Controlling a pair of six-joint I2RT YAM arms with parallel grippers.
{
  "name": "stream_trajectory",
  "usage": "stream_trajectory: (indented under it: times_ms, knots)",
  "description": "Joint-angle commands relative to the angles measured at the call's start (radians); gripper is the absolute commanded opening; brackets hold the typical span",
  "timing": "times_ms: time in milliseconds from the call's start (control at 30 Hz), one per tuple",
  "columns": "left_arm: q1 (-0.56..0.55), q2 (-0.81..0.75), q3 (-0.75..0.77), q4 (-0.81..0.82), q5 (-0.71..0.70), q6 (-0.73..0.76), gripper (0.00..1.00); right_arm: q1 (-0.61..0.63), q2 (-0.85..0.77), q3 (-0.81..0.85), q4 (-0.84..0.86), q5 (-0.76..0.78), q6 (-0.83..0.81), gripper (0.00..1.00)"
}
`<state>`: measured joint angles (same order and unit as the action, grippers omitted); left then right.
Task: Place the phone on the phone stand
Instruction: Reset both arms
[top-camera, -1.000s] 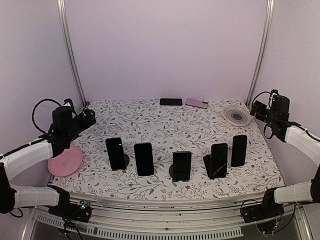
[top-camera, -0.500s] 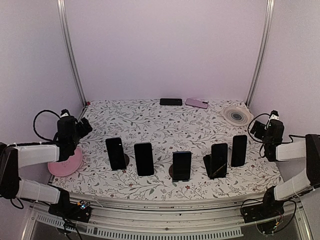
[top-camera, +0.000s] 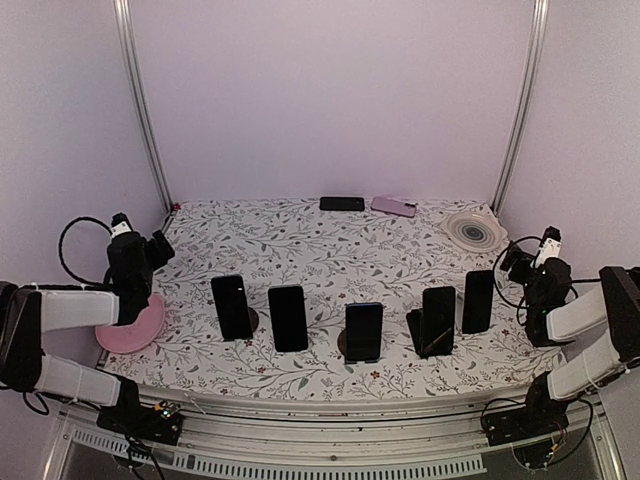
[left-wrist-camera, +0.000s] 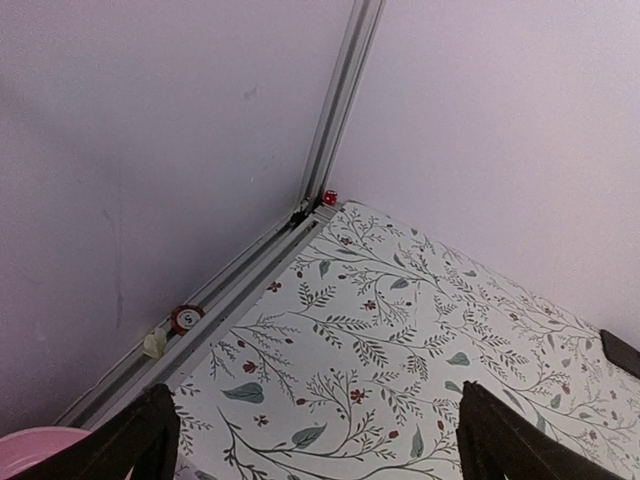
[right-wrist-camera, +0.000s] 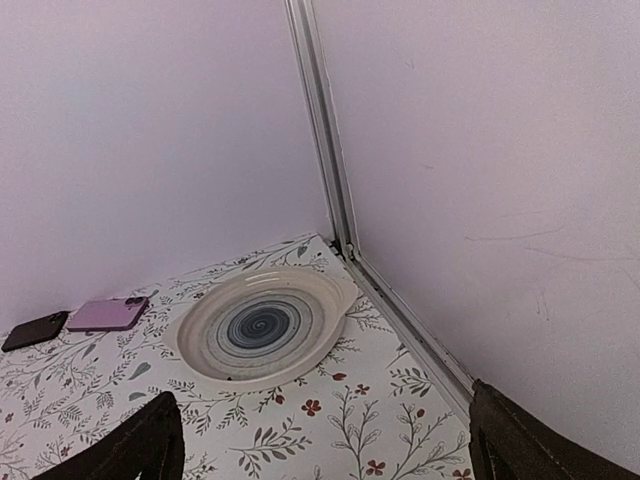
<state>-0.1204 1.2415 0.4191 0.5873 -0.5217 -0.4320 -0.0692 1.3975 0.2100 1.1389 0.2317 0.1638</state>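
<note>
Both arms are sitting folded at the sides of the desk (top-camera: 330, 250), the left claw (left-wrist-camera: 318, 400) at 9 o'clock and the right claw (right-wrist-camera: 322, 400) at 3 o'clock, each with its jaws spread wide and holding nothing. Five dark phones (top-camera: 364, 331) are standing propped in a row across the near middle, while a black phone (top-camera: 342, 203) and a lilac phone (top-camera: 393, 206) are lying flat at 12 o'clock by the back wall. These two are likely the ones waiting to be placed, though whether a free phone stand is sitting anywhere is hard to tell from above. The right claw is looking better placed for the lilac phone. It should be coming down from above, spanning the narrow width, keeping off the swirl-patterned plate (top-camera: 474, 230) at 2 o'clock, and carrying high enough to be clearing the upright row, whose phones would probably be tipping at a light knock.
</note>
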Motion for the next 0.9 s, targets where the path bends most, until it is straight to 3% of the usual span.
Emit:
stream_trajectory:
  times_ms: [0,133,267,500,667,767,867]
  knots:
    - [0.023,-0.003,-0.051,0.176,-0.104,0.129,0.97,0.028,0.024,-0.018,0.12,0.014,-0.036,0.99]
    - [0.027,0.011,-0.082,0.262,-0.173,0.209,0.97,0.032,0.029,-0.012,0.109,0.013,-0.045,0.99]
    - [0.036,0.064,-0.15,0.454,-0.196,0.291,0.97,0.032,0.04,-0.005,0.111,-0.031,-0.061,0.99]
    - [0.043,0.206,-0.22,0.708,-0.115,0.341,0.97,0.032,0.06,0.018,0.094,-0.085,-0.085,0.99]
    - [0.052,0.215,-0.187,0.657,-0.05,0.346,0.97,0.032,0.095,0.047,0.074,-0.151,-0.121,0.99]
    - [0.056,0.217,-0.18,0.639,-0.009,0.352,0.97,0.034,0.133,0.009,0.183,-0.169,-0.122,0.99]
    - [0.058,0.225,-0.172,0.641,0.035,0.369,0.97,0.034,0.131,0.006,0.181,-0.177,-0.132,0.99]
